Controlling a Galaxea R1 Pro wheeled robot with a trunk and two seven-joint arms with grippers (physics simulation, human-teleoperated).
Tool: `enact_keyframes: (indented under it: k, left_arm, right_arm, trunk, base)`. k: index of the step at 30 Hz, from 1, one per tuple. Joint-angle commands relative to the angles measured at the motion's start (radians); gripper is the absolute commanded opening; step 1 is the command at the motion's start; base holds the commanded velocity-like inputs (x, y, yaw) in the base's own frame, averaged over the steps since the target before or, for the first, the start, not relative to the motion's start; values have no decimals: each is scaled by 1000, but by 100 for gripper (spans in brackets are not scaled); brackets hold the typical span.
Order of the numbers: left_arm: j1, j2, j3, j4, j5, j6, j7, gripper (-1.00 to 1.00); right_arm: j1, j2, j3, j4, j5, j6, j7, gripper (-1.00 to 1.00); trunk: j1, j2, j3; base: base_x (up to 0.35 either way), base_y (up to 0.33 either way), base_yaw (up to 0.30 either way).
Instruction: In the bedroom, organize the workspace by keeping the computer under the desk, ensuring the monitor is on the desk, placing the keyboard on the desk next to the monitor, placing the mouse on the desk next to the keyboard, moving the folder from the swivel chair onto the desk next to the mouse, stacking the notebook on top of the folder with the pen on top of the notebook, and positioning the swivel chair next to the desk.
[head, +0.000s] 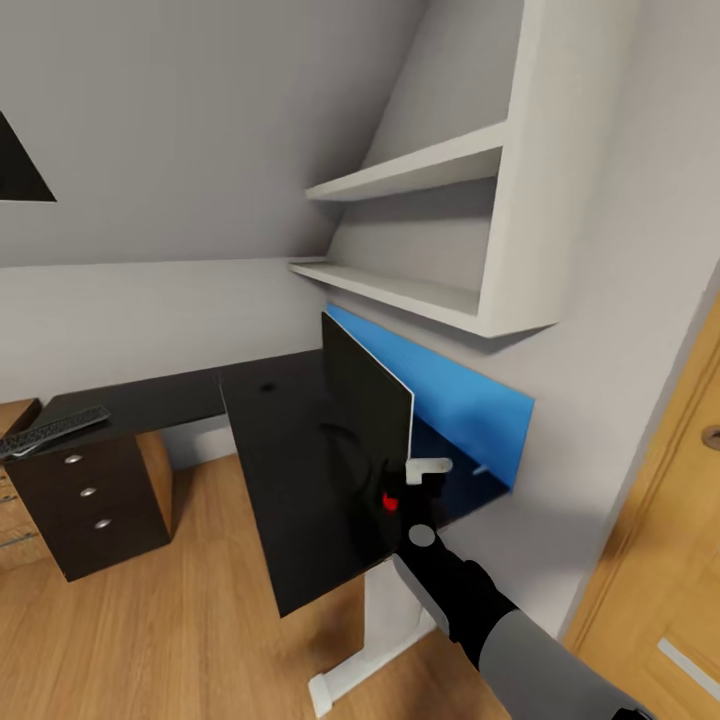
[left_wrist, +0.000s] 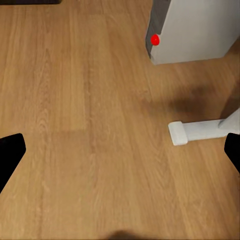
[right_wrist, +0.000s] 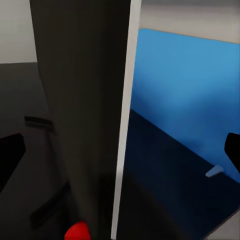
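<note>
Monitor (head: 365, 420) upright on the black desk (head: 270, 440) before its blue back panel (head: 450, 400), right gripper (head: 418, 490) at its lower corner, fingers spread wide either side of the edge, grasp not certain, keyboard (head: 50, 430) on the far desk wing, left gripper (left_wrist: 120, 150) open over wooden floor (left_wrist: 90, 125).

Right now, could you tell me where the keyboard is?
In the head view, the keyboard lies at far left on the desk's black top, above the drawer pedestal.

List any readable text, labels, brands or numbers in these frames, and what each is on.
None readable.
Keyboard: pale key markings, too small and blurred to read.
Monitor: only a red dot at its lower corner, no lettering.
Desk, its blue back panel, wall shelves: blank.
</note>
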Motion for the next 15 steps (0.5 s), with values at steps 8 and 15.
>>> enact_keyframes:
  k: [8, 15]
  left_arm:
    - [1, 0, -1, -2, 1, -11, 1, 100]
    - [1, 0, -1, -2, 2, -19, 0, 100]
  right_arm:
    - [-2, 0, 5, 2, -11, -9, -4, 100]
    - [-2, 0, 5, 2, -10, -9, -3, 100]
  trunk:
    - [1, -1, -1]
    - [1, -1, -1]
  base:
    - [168, -33, -14]
    - [42, -10, -3]
